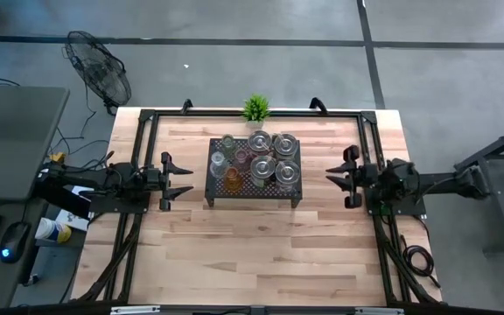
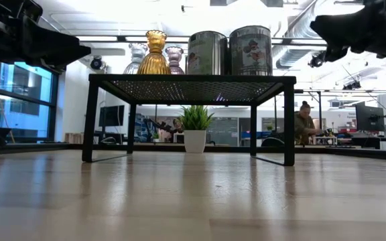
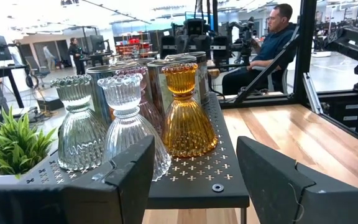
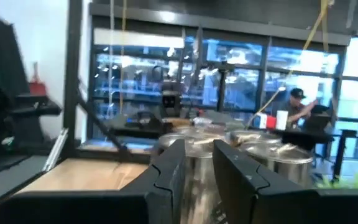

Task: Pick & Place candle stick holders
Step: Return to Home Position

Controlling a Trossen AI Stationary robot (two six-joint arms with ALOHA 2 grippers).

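The candle stick holders point(image 1: 261, 166) all stand close together on top of the black rack point(image 2: 193, 79), in the middle of the table. The small plant point(image 1: 255, 108) is just beyond the rack, on the far side. On the left part of the rack are the glass pieces: an amber holder point(image 3: 188, 112), two clear ribbed holders point(image 3: 129, 124) and a pink holder point(image 2: 173, 59). On the right part are the silver cans point(image 2: 250, 50).

The left gripper point(image 1: 185, 180) hangs to the left of the rack, apart from it, with its fingers widely spread and empty. The right gripper point(image 1: 332, 178) hangs to the right of the rack, also empty, with only a narrow gap between its fingers.

I judge the glass holders to be stiff, smooth and easy to break. The narrow neck above the wide skirt seems the safest place to hold, because the flared top would stop the fingers from sliding off. The silver cans look light and thin-walled, so a mild grip across the body should suit them. The pieces stand so close that the fingers would have little room between them.
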